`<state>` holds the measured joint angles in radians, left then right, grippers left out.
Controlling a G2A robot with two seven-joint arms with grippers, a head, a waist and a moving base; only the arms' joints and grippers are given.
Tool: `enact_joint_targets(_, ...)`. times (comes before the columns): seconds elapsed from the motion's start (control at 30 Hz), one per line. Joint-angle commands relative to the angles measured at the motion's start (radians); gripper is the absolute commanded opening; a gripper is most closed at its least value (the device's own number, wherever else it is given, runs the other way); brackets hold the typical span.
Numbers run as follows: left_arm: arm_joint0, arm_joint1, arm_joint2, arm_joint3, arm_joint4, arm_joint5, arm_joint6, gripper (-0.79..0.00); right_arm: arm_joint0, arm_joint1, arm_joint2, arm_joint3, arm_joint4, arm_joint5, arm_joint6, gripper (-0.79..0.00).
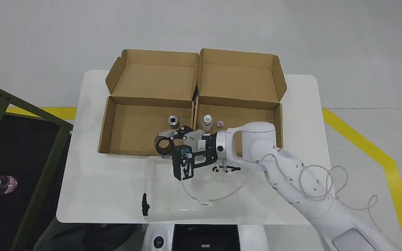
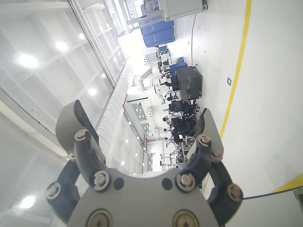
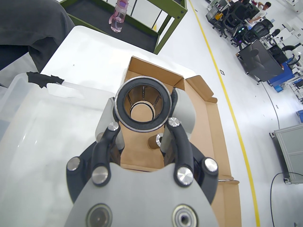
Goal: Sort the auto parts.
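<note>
Three small parts sit boxed already, 1 in the left box, 2 in the right box, & the right gripper clamps a bearing ring over the left box's front, left gripper wide open, w/ the drop pending.

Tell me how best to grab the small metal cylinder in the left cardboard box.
Grip the small metal cylinder across its round sides, coming from straight above: it seems to stand upright on the left cardboard box floor, clear of the walls.
</note>
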<state>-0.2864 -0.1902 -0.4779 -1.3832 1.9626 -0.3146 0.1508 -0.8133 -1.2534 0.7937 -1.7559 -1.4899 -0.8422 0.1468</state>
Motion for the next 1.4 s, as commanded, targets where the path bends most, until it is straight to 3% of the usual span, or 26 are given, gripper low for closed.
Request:
enact_joint_targets(0.0, 0.0, 0.0, 0.0, 0.0, 0.0, 0.0, 0.0, 0.0, 0.007, -0.004, -0.005, 0.018, 0.005, 0.01, -0.004, -0.785)
enact_joint_targets(0.6, 0.0, 0.0, 0.0, 0.0, 0.0, 0.0, 0.0, 0.0, 0.118, -0.053, -0.068, 0.216, 0.078, 0.047, 0.016, -0.785)
enact_joint_targets(1.37, 0.0, 0.0, 0.0, 0.0, 0.0, 0.0, 0.0, 0.0, 0.266, -0.163, -0.229, 0.537, 0.169, 0.033, 0.069, -0.785)
